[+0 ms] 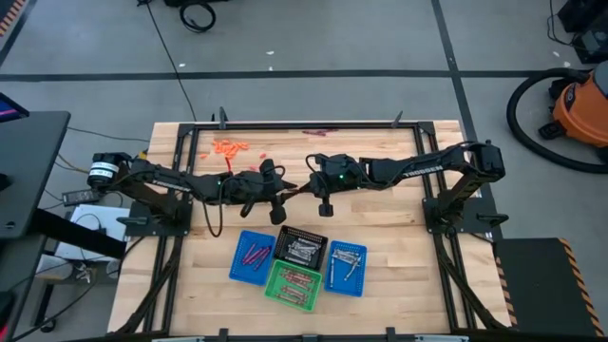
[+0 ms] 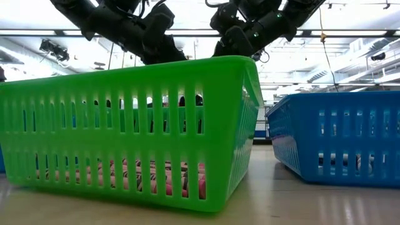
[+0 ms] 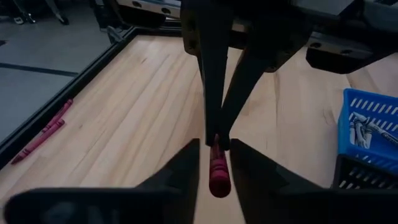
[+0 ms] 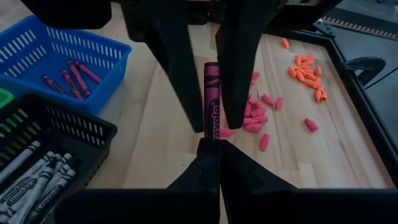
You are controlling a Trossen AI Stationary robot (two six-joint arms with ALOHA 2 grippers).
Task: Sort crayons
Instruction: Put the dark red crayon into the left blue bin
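Note:
One magenta crayon point(image 4: 212, 93) hangs in the air over the middle of the table, between my two arms. My right gripper point(image 4: 210, 145) is shut on its near end. My left gripper point(image 3: 217, 169) comes from the opposite side. It is open, with one finger on each side of the crayon's other end point(image 3: 218, 180) and only narrow gaps left. In the high view the two grippers meet at the crayon point(image 1: 296, 188). Below them stand the baskets with sorted crayons. My right gripper pinches one end of the crayon point(image 4: 211, 138) between its two fingertips point(image 3: 214, 124). The fingers come from the table's right side, slanting a little downward, and lie along the crayon. It sticks straight out past the fingertips toward the left arm, clear of the table.
Near the front stand a blue basket point(image 1: 252, 256) with maroon crayons, a black one point(image 1: 301, 249), a green one point(image 1: 293, 284) and a second blue one point(image 1: 347, 268). Orange pieces point(image 1: 228, 147) and pink pieces point(image 4: 255, 115) lie scattered toward the far left. Maroon crayons point(image 3: 43, 134) lie by the far rail.

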